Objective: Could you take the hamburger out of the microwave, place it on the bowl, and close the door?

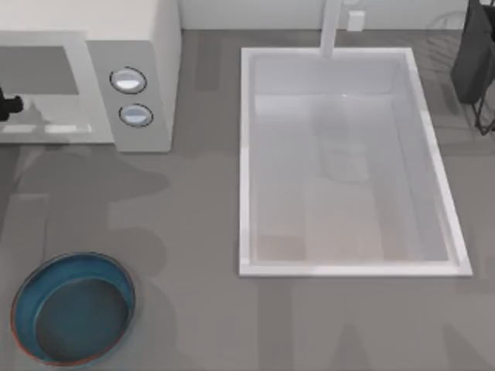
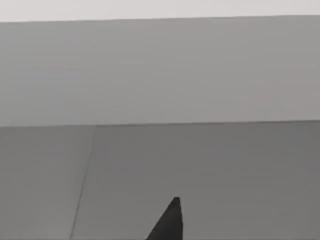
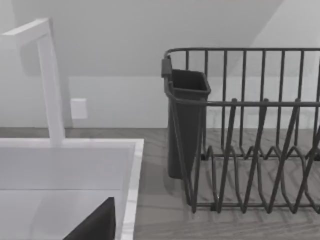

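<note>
Grey countertop (image 1: 193, 232) spans the top view, with a pale wall along its far edge. Landmark: white sink basin (image 1: 247, 154), set in the counter right of centre, white faucet (image 1: 331, 31) rising at its far rim. Dark wire dish rack (image 3: 250, 150) stands on the counter just beyond the basin's right far corner, with a dark cutlery cup (image 3: 186, 120) on its end.

Microwave (image 1: 147, 46) sits left of the basin at the far left, two round knobs (image 1: 128, 79) on its grey panel facing the near side. Bowl (image 1: 23, 309) lies well left of the basin at the near left corner, empty. Hamburger cannot be seen.

Left gripper (image 1: 6, 104): a dark bit at the left edge, beside the microwave's front; whether its fingers are spread or pressed together cannot be told. Right arm is near the dish rack; finger state likewise cannot be told.
</note>
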Action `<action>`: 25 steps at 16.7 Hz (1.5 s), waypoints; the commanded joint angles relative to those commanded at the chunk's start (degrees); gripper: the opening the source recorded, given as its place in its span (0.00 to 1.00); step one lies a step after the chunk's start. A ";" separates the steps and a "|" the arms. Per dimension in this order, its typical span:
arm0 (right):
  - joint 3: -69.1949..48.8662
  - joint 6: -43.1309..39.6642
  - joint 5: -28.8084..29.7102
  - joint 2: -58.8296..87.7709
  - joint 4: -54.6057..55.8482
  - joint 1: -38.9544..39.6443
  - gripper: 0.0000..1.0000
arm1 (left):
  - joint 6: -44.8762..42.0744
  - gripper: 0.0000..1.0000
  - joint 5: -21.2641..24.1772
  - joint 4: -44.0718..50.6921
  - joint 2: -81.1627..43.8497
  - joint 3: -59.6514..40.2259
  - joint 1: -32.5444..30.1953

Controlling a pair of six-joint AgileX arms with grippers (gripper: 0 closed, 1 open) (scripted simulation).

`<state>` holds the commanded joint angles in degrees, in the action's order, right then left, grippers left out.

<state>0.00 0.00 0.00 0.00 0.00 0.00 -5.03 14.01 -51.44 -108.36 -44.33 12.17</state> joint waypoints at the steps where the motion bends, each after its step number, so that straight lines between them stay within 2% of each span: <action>1: 0.00 0.00 0.00 0.00 0.00 0.00 1.00 | 0.00 0.00 0.00 0.41 0.38 -0.01 0.00; 7: 0.00 0.00 0.00 0.00 0.00 0.00 1.00 | 1.53 0.00 -0.56 1.87 0.27 -0.76 -0.68; 9: 0.00 0.00 0.00 0.00 0.00 0.00 1.00 | 5.47 0.00 -1.83 5.74 0.40 -2.80 -2.21; 12: 0.00 0.00 0.00 0.00 0.00 0.00 1.00 | 16.18 0.00 -5.04 15.88 0.49 -7.65 -6.07; 17: 0.00 0.00 0.00 0.00 0.00 0.00 1.00 | 44.13 0.00 -12.91 40.89 -0.48 -18.14 -15.35; 25: 0.00 0.00 0.00 0.00 0.00 0.00 1.00 | 100.99 0.00 -29.04 90.73 -6.52 -33.46 -33.54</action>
<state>0.00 0.00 0.00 0.00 0.00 0.00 95.96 -15.03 39.29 -114.88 -77.79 -21.36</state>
